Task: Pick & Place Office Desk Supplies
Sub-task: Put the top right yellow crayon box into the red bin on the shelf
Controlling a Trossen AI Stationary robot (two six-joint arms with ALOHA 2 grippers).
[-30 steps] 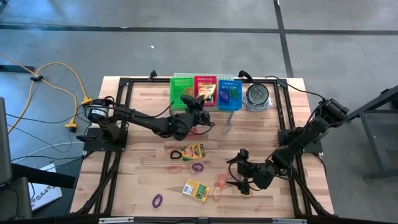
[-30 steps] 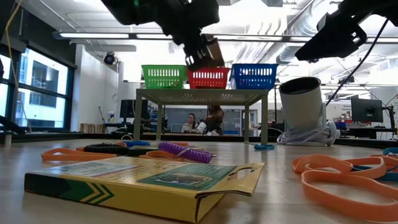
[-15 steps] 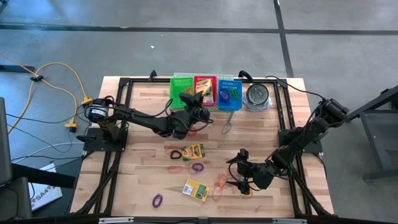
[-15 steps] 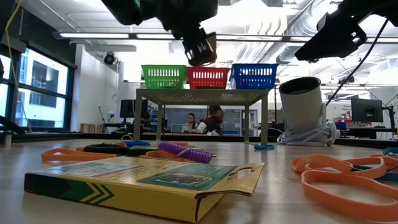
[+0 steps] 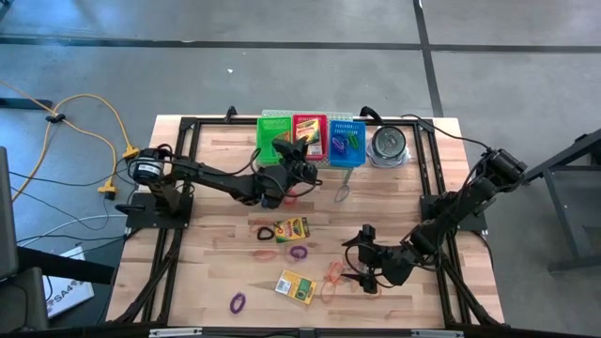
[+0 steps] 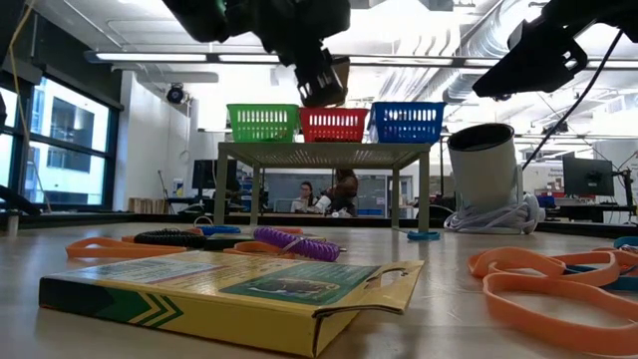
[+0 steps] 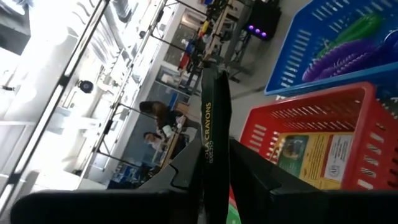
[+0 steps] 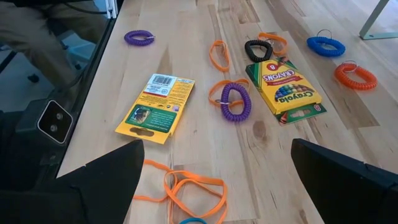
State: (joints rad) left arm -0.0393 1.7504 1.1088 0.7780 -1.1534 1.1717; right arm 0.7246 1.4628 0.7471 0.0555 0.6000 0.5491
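Observation:
My left gripper (image 5: 299,155) is raised at the front of the baskets, shut on a yellow-and-green crayon box (image 7: 211,143). The box shows edge-on in the left wrist view, over the red basket (image 7: 348,118), which holds another crayon box (image 7: 311,152). Two more crayon boxes (image 5: 294,228) (image 5: 296,285) lie flat on the table among rubber-band loops, such as a purple loop (image 8: 234,101) and orange loops (image 8: 186,190). My right gripper (image 5: 360,270) hangs open above the orange loops at the near right. My left gripper pinches the crayon box by its two broad faces (image 7: 214,186) between its two fingers. The fingers lie about level and point toward the far baskets. The box stands on edge, its printed narrow side (image 7: 209,127) facing the wrist camera, lifted clear of table and baskets.
Green (image 5: 275,139), red (image 5: 310,131) and blue (image 5: 346,143) mesh baskets stand in a row on a small raised shelf at the far edge. The blue one holds purple and green loops. A round metal tin (image 5: 388,145) sits right of them. A black frame (image 5: 188,127) borders the table.
My left gripper has tipped a little at the wrist. The held crayon box has turned slightly with it and has stayed at the front of the baskets. My right gripper has kept still.

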